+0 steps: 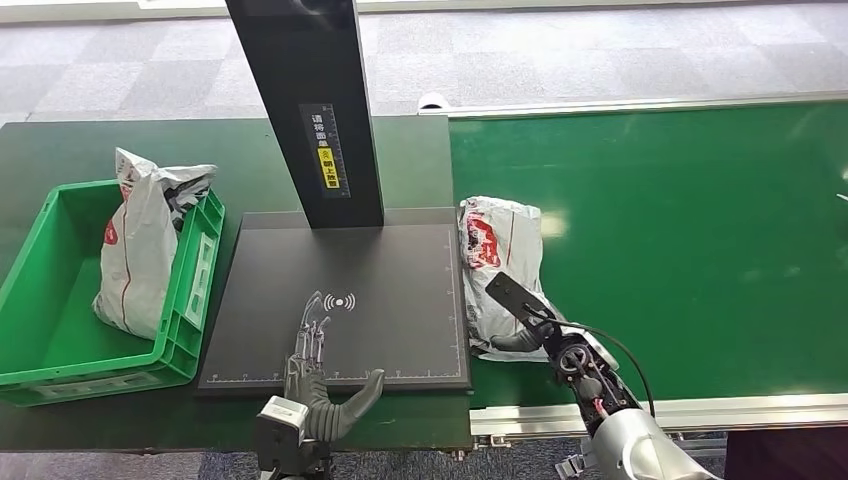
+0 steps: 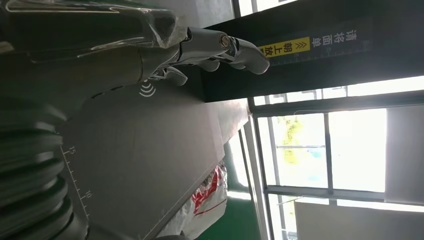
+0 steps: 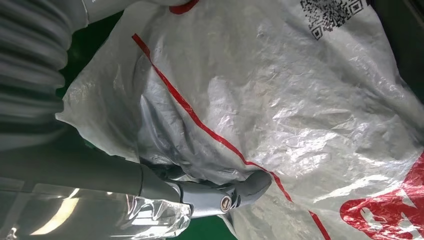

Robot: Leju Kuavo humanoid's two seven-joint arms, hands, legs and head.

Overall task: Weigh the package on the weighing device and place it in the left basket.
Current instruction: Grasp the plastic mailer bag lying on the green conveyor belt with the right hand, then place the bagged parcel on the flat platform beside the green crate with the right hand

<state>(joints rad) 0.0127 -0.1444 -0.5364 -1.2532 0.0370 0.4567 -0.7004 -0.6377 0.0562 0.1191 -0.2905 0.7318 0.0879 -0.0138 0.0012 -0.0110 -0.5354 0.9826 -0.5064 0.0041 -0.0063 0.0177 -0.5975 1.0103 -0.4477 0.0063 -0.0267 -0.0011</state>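
White plastic package (image 1: 503, 275) lies on the green belt (image 1: 690, 250), touching the scale's (image 1: 340, 300) right edge; right robot hand (image 1: 525, 320) grips it. Left robot hand (image 1: 318, 385) hovers open over the scale.

Grey carpet tiles (image 1: 600, 50) at far side, pale strip along top edge. Dark green tabletop (image 1: 60, 150) at left, brighter green belt (image 1: 680, 220) w/ metal rim at right. Big windows (image 2: 350, 150), dark frames, strong daylight, greenery outside. Glare spots on belt.
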